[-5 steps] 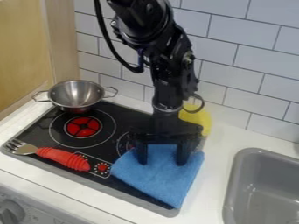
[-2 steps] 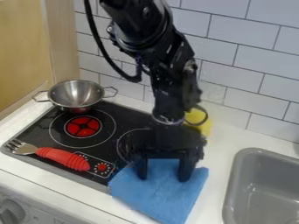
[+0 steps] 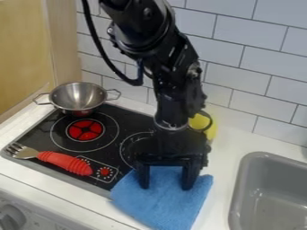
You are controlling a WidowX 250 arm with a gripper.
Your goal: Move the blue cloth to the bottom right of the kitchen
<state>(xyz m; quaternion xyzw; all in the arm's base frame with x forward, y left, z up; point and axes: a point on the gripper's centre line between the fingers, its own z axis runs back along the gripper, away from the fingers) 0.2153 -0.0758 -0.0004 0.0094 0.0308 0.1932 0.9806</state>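
Observation:
The blue cloth (image 3: pixel 160 200) lies over the front right corner of the black stove and the white counter beside it, its lower end reaching the counter's front edge. Above its upper part is the black gripper (image 3: pixel 166 183), pointing down with its two fingers apart and their tips against the cloth. Blue fabric shows between the fingers.
On the stove (image 3: pixel 120 117) a metal colander (image 3: pixel 79 98) stands at the back left and a fork with a red handle (image 3: pixel 66 162) lies at the front left. A yellow object (image 3: pixel 203 123) is behind the arm. The grey sink (image 3: pixel 269 197) is at right.
The gripper has come forward, toward the counter's front edge, and the cloth has slid the same way with it, uncovering more of the stove's right side.

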